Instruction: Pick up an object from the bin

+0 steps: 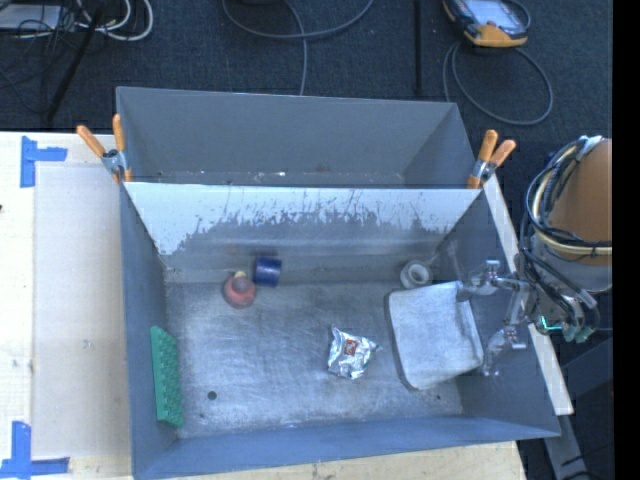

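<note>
Gripper (496, 313) sits low by the bin's right wall (522, 368), fingers apart, nothing seen btwn them. Grey cloth (430, 333) lies just left of it, right edge at the fingers; touching or not, can't tell. Foil packet (350, 353) mid-floor, near cloth. Ring (416, 273) behind cloth. Blue cylinder (266, 270) & red lump (239, 289) at back, green block (165, 376) along left wall. Open floor btwn block & packet.

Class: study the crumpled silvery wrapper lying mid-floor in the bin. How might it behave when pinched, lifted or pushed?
The silvery wrapper looks thin and crumpled, so it is probably light and would crush under a pinch. Its irregular creases suggest it would skid, not roll, across the bin floor. Its shiny surface may be slippery.
</note>
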Action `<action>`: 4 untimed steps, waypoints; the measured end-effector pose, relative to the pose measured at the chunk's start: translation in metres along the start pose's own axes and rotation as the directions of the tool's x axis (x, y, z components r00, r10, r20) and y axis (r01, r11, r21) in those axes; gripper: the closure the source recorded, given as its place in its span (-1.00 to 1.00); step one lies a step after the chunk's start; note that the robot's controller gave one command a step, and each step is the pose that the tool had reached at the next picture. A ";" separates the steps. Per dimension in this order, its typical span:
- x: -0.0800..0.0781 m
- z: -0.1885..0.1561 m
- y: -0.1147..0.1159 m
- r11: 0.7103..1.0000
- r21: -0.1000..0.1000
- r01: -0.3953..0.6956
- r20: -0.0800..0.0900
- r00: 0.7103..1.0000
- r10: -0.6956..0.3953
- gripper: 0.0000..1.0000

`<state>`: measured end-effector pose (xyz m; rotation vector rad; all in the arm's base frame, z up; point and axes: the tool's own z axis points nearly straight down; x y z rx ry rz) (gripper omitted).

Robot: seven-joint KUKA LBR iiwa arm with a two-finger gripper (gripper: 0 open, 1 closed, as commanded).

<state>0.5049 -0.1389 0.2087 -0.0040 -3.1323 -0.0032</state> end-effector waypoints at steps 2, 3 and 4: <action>-0.027 0.136 0.116 0.977 0.005 0.214 0.014 0.977 -0.214 -1.00; -0.028 0.135 0.115 0.977 0.006 0.213 0.017 0.977 -0.213 1.00; -0.057 -0.004 0.122 0.987 0.005 0.162 0.019 0.987 -0.162 1.00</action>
